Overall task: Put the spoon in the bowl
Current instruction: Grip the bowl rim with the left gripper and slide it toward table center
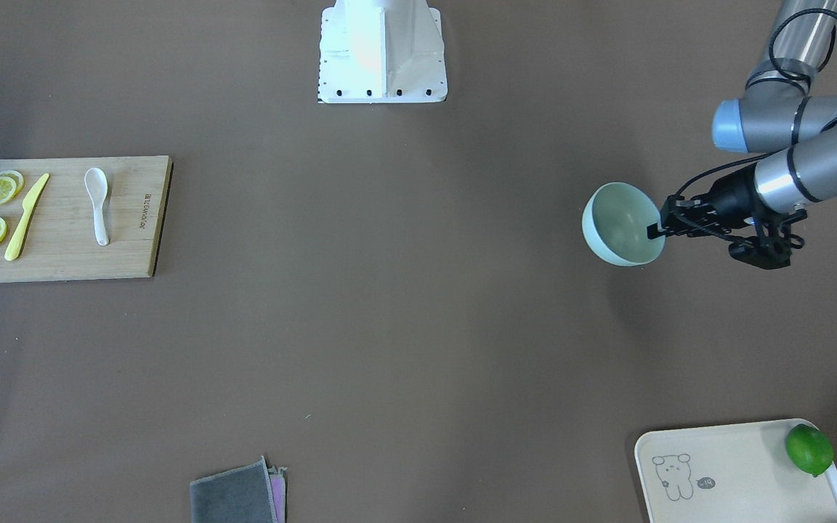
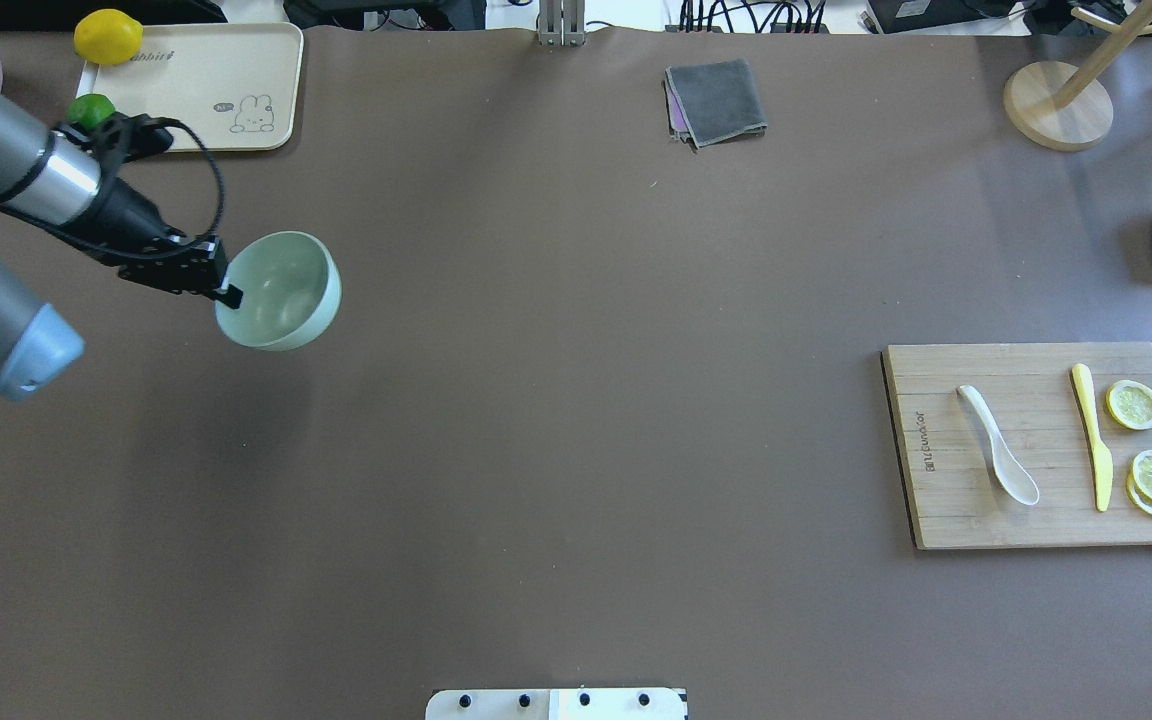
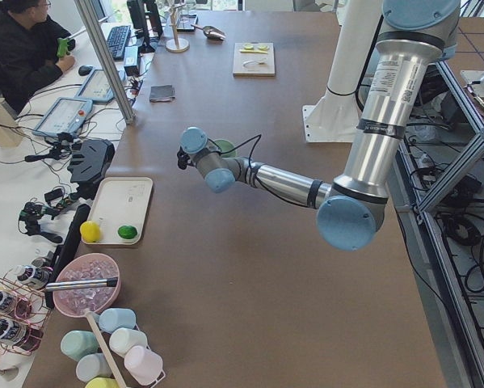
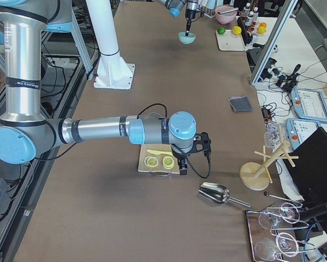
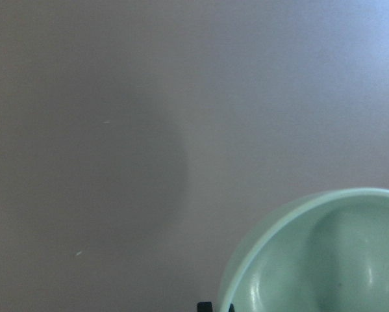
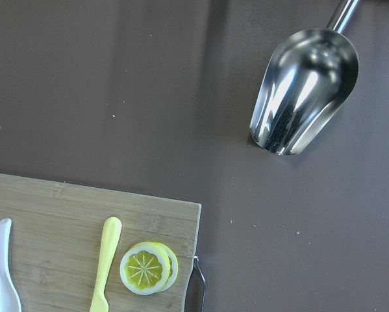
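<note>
The white spoon (image 2: 998, 445) lies on a bamboo cutting board (image 2: 956, 510) at the table's right, at the left in the front view (image 1: 97, 203) and at the right wrist view's lower left edge (image 6: 4, 273). The mint-green bowl (image 2: 281, 290) hangs tilted above the table at the left, casting a shadow below. My left gripper (image 2: 226, 293) is shut on the bowl's rim; the bowl fills the left wrist view's lower right (image 5: 324, 260). My right gripper (image 4: 182, 166) hovers over the board's outer end and shows only in the right side view; I cannot tell if it is open.
A yellow plastic knife (image 2: 1092, 435) and lemon slices (image 2: 1134, 405) share the board. A metal scoop (image 6: 304, 91) lies beyond the board. A cream tray (image 2: 206, 85) with a lemon and lime sits far left; a folded grey cloth (image 2: 716, 100) at the far edge.
</note>
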Tool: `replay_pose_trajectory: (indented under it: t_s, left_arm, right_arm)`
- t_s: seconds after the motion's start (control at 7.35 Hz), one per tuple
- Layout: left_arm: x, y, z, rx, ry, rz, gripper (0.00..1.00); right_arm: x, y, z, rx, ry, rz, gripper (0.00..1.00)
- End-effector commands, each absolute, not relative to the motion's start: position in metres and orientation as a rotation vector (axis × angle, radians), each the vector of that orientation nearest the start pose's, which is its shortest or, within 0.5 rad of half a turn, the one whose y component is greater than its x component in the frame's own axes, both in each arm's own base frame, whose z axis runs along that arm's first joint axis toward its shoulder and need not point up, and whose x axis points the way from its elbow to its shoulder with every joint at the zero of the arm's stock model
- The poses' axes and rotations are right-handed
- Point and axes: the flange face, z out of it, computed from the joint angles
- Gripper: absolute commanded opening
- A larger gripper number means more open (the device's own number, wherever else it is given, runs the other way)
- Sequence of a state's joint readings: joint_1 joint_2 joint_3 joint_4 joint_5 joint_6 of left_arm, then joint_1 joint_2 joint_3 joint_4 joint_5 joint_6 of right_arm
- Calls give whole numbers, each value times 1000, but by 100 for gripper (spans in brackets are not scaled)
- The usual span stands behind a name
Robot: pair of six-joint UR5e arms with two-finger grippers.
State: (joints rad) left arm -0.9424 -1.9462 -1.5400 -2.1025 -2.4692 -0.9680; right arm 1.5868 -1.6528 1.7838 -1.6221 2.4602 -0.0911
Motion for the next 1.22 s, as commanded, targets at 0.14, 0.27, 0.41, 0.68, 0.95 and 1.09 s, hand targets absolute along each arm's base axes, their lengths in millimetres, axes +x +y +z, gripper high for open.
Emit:
replay_pose_trajectory:
  t_s: [0.14,0.27,0.41,0.68,0.95,1.09]
  left_arm:
    - [445,-542,257,-43,1053,51,0]
    - [479,-529,228,-6,1038,11,0]
    - [519,-524,204,-21,1027,-5,0]
    - [558,-514,204,10,980,-7,0]
    - [571,-502,223,24,941,-4,0]
    - [572,-502,226,29,929,-9,0]
  right_arm:
    - [60,-467,587,101,-884,-65,100]
    - [60,-467,587,100,-886,-63,100]
    - [60,-467,587,100,-884,-63,100]
    - [60,-467,587,98,-887,-61,100]
    - [60,-467,587,96,-888,-60,100]
    - [59,-467,587,96,-888,-62,100]
